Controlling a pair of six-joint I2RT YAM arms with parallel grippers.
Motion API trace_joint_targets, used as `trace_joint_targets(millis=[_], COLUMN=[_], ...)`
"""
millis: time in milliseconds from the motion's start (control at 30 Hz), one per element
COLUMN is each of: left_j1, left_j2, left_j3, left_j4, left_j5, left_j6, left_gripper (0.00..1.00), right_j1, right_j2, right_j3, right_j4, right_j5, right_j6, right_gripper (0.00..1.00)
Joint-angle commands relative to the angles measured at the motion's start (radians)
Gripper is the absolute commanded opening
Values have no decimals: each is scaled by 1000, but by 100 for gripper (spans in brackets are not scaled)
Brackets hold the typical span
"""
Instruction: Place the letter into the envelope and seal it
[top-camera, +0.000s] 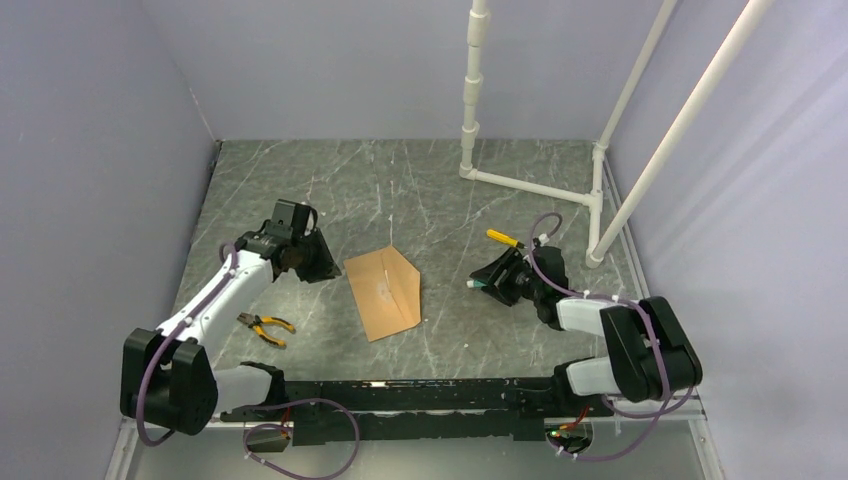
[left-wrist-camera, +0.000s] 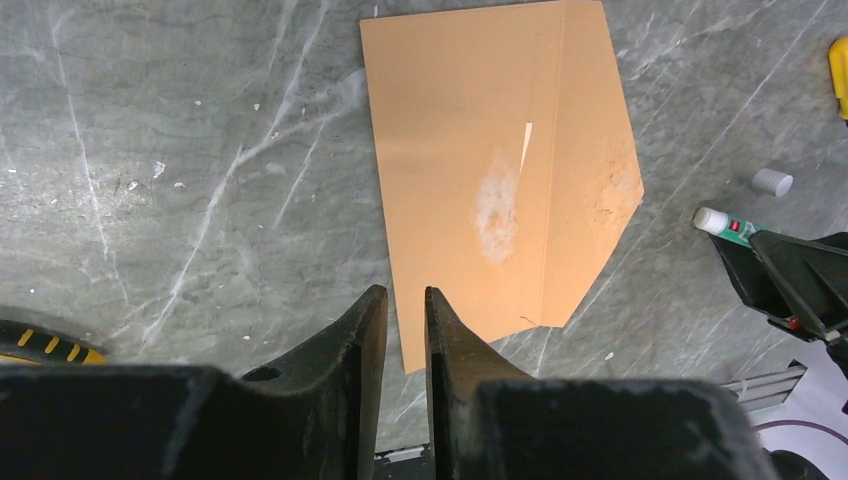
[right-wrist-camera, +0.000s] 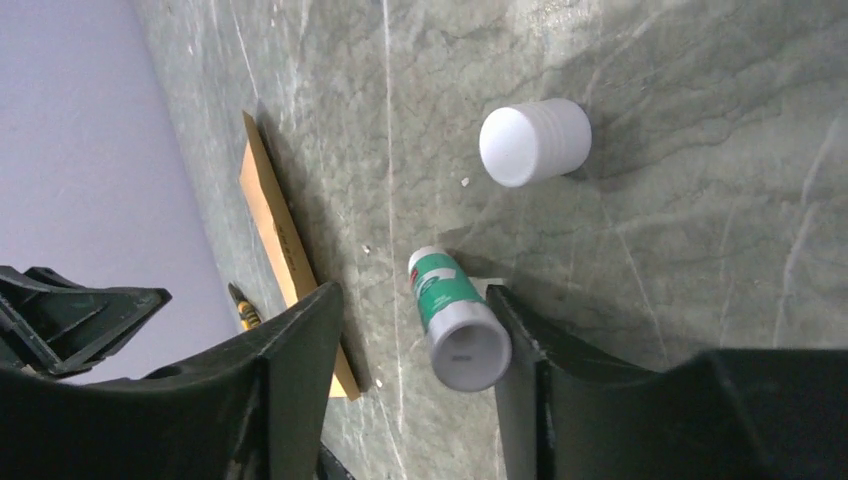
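1. My left gripper (left-wrist-camera: 406, 296) hovers over the desk (left-wrist-camera: 180, 150), jaws barely apart and holding nothing.
2. Just ahead of it lies the envelope (left-wrist-camera: 470, 170), flap apparently still unfolded, with a pale smear beside the crease. No letter lies out, so I judge it is inside.
3. My right gripper (right-wrist-camera: 412, 295) stands apart around the uncapped glue stick (right-wrist-camera: 450, 312), its cap (right-wrist-camera: 533, 140) just beyond. Folding and pressing the flap remain.

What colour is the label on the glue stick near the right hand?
The glue stick label is green; best seen in the right wrist view.
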Motion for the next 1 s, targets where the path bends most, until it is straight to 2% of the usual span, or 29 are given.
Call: trace_joint_targets(millis=[0,167,300,400,667,767,867,967], left_j1=[3,3,3,3,1,1,1,2], left_j2=[18,43,66,85,131,136,148,199], left_j3=[-1,1,-5,-13,-20,-33,-67,-117], left_j4=[42,60,84,110,153,178,243,346], left_j5=[27,36,62,88,136,168,230,287], left_j6=[13,16,14,7,-1,-1,-5,-13], left_gripper=[25,25,24,23,21,17,14,13], right_j1=[-5,-6,-6,-6,-6,8,66,181], right_j2=[-101,-231,-341,-378,-316,-313,-271,-154], right_j3=[7,15,45,51,65,107,178,256], right_j4=[-90,-270,-414,-447,-427,-425,-432,-431], right_j5=[77,181,242,264,206,155,104,125], right_j6=[-31,-74,-102,-115,-144,-178,-223,-255], right_gripper=[61,63,59,55,43,40,32,28])
